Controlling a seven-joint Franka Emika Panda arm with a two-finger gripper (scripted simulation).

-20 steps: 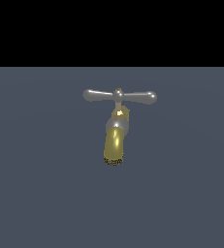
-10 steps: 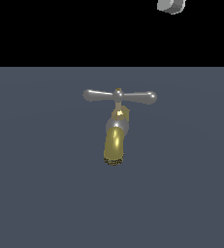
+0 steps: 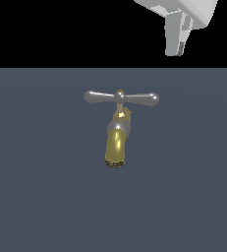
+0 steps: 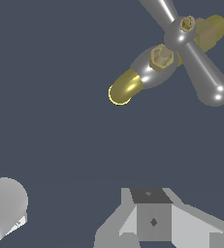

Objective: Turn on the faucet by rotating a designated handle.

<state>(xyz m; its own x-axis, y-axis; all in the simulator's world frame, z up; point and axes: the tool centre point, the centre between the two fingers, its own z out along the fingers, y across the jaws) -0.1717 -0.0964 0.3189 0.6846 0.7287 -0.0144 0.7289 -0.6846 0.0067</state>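
The faucet (image 3: 117,142) stood mid-worktop, handle (image 3: 121,97) level across it. The gripper (image 3: 176,37) hung high above the worktop, empty; its opening could not be told. Best approach: descend beside one bulbous end and push sideways.

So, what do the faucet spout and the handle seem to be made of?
This is a simulator render, so only the look counts. The faucet spout looks like polished brass: yellow-gold with bright highlights and a ridged tip. The handle looks like polished steel or chrome: silver-grey, glossy, with sharp reflections on its rounded ends. A silver collar sits between them.
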